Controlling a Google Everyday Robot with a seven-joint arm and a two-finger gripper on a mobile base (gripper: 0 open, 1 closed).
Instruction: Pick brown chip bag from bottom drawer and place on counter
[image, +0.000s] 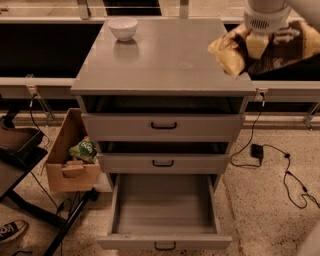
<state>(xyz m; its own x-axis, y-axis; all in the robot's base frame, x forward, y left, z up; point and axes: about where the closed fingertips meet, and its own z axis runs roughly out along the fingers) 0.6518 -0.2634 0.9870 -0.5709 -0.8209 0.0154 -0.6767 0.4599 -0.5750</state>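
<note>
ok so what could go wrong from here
The gripper, up at the counter's right edge, holds the brown chip bag, which seems mostly past that edge; released now, it would likely fall to the floor. The bottom drawer stands open and could get bumped.

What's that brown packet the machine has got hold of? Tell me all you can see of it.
The brown chip bag is crumpled and glossy, dark brown with cream-yellow edges and pale lettering. It hangs tilted from the gripper, under the white arm at the upper right. Its yellowish left corner overlaps the right edge of the counter; whether it touches there cannot be told.
</note>
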